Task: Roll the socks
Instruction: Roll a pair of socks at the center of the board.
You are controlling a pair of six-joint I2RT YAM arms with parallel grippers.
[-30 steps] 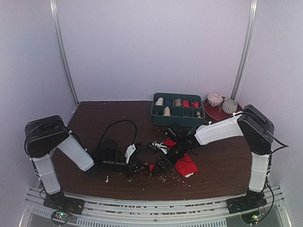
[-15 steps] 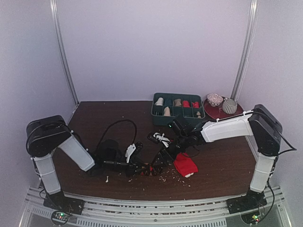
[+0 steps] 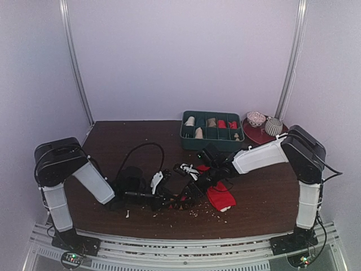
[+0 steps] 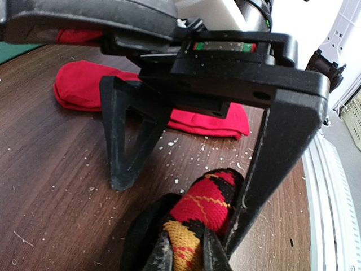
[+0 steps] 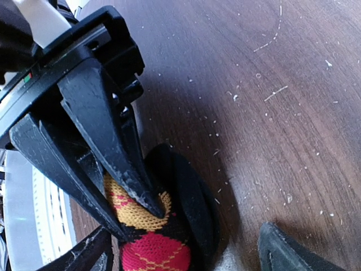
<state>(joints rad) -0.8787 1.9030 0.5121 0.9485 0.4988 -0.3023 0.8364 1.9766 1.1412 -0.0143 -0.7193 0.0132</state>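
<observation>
The left hand (image 5: 138, 220) is pinching the black argyle sock (image 4: 206, 203), its two fingers pressing together on a bunched fold of the knit, which is showing orange and red diamonds crossed by thin yellow lines on black. This sock is lying on the brown tabletop (image 4: 51, 186) right at that hand's fingertips, its thick rounded end bulging out beyond them. The right hand (image 4: 179, 215) is standing over that same end with its fingers spread wide apart, one on each side. The plain red sock (image 4: 84, 84) is lying flat and folded beside the right hand, on the side away from the left hand. Pale lint specks (image 4: 169, 144) are dotting the wood around both hands.
</observation>
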